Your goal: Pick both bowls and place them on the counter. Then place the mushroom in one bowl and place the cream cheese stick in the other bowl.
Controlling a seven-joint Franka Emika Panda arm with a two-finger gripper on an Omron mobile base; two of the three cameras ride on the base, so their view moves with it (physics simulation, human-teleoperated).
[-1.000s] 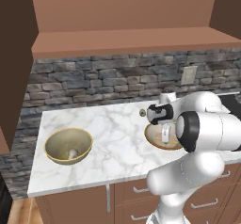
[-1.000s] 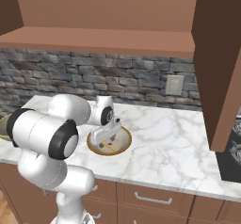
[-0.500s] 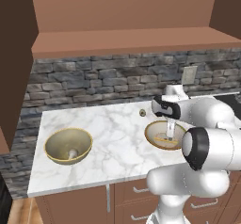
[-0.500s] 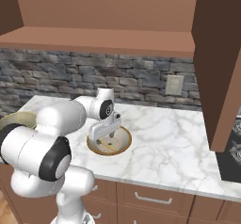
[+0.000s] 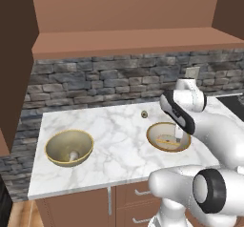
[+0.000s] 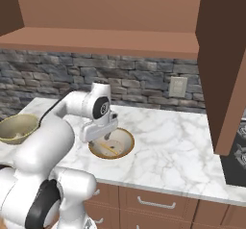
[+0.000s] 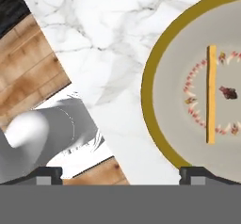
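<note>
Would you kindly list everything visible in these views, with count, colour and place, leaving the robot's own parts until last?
Deep bowl: one, olive-tan with a yellowish rim, left side of the counter.
Mushroom: one, grey-beige, inside the deep bowl.
Shallow bowl: one, pale beige with an orange-tan rim, right of centre on the counter.
Cream cheese stick: one, yellow-orange, lying flat in the shallow bowl.
Small dark knob: one, on the counter behind the shallow bowl.
Counter: one, white marble with grey veins, over brown drawers.
Stone backsplash: one, grey, behind the counter.
Wall outlet: one, beige, on the backsplash.
Gripper: one, open, above the shallow bowl, holding nothing.
</note>
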